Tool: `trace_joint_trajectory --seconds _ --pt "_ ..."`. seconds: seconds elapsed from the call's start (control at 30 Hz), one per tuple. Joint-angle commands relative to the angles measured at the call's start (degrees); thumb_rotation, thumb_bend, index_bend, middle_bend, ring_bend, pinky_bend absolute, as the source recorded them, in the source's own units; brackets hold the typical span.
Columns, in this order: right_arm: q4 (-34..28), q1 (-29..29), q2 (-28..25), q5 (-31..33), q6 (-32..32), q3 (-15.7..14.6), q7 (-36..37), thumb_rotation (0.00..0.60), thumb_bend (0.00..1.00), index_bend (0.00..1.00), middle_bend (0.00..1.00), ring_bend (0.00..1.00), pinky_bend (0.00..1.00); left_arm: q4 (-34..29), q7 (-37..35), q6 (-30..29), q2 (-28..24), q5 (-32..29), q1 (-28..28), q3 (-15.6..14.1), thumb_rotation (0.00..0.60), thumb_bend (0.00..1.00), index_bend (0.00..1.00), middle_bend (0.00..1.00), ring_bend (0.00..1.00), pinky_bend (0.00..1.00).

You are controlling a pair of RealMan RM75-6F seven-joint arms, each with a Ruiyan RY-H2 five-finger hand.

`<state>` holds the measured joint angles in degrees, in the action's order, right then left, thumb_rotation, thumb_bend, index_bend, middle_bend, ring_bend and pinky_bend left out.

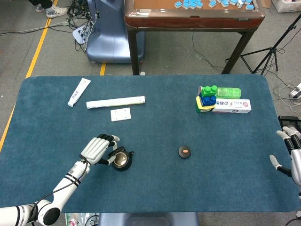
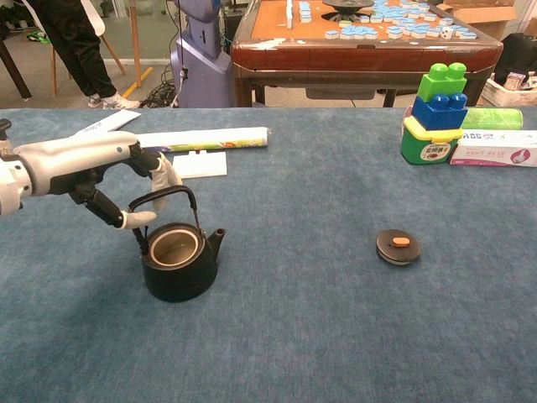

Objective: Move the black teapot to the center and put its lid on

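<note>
**Left hand at the teapot's handle, lid well off to the right**

The black teapot (image 2: 179, 263) stood open-topped on the blue counter (image 2: 302, 336), its arched wire handle upright and its short spout pointing toward the lid (image 2: 397, 247). The lid lay flat, well apart from the teapot, on the side the spout faced. The left hand (image 2: 101, 180) sat just beside the teapot on the side away from the lid, its fingers (image 2: 164, 172) behind the handle and the thumb on its near side. In the chest view the handle looked caught between them, so I judged the hand to be grasping the handle, though the contact was hard to make out from overhead (image 1: 99, 149). The right hand (image 1: 292, 153) hung at the counter's right edge beyond the lid, fingers spread, holding nothing. The left hand was much the nearer to the teapot; the carry would run toward the lid.
</note>
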<state>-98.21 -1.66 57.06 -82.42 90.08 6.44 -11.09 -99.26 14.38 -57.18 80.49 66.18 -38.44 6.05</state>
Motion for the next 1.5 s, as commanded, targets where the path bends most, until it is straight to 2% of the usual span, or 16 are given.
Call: trace_joint_trajectory --seconds 0.03,0.27,0.57,0.77,1.17,1.5 --pt "0.06 0.01 0.01 0.01 0.0 0.03 0.08 0.6 0.28 0.22 0.19 0.0 0.05 0.25 0.18 -0.18 0.43 -0.13 0.1 -0.07 0.6 0.39 0.58 0.27 0.23 0.15" --pt "0.31 0.04 0.08 0.18 -0.05 0.16 0.32 0.6 0.28 0.22 0.19 0.0 0.05 0.05 0.0 -1.13 1.25 0.18 0.61 -0.11 0.6 0.43 0.65 0.3 0.24 0.15" --pt "0.67 -0.04 0.34 0.2 -0.14 0.3 0.49 0.6 0.28 0.22 0.19 0.0 0.05 -1.28 -4.61 -1.75 -0.06 2.57 1.51 0.57 0.6 0.44 0.72 0.34 0.26 0.15" --pt "0.79 0.05 0.42 0.14 0.05 0.36 0.63 0.6 0.28 0.22 0.19 0.0 0.05 -2.17 -8.11 -1.12 -1.22 3.79 1.72 1.01 0.6 0.44 0.73 0.34 0.26 0.15" --pt "0.55 -0.01 0.33 -0.28 0.05 0.35 0.46 0.6 0.28 0.22 0.19 0.0 0.05 -3.93 -13.68 1.23 -2.33 2.4 -0.5 5.46 0.6 0.43 0.73 0.34 0.26 0.15" --pt "0.33 0.27 0.2 0.02 0.18 0.3 0.22 0.6 0.28 0.22 0.19 0.0 0.05 -0.97 -15.02 3.71 0.94 -0.62 -4.75 9.5 0.6 0.43 0.73 0.34 0.26 0.15"
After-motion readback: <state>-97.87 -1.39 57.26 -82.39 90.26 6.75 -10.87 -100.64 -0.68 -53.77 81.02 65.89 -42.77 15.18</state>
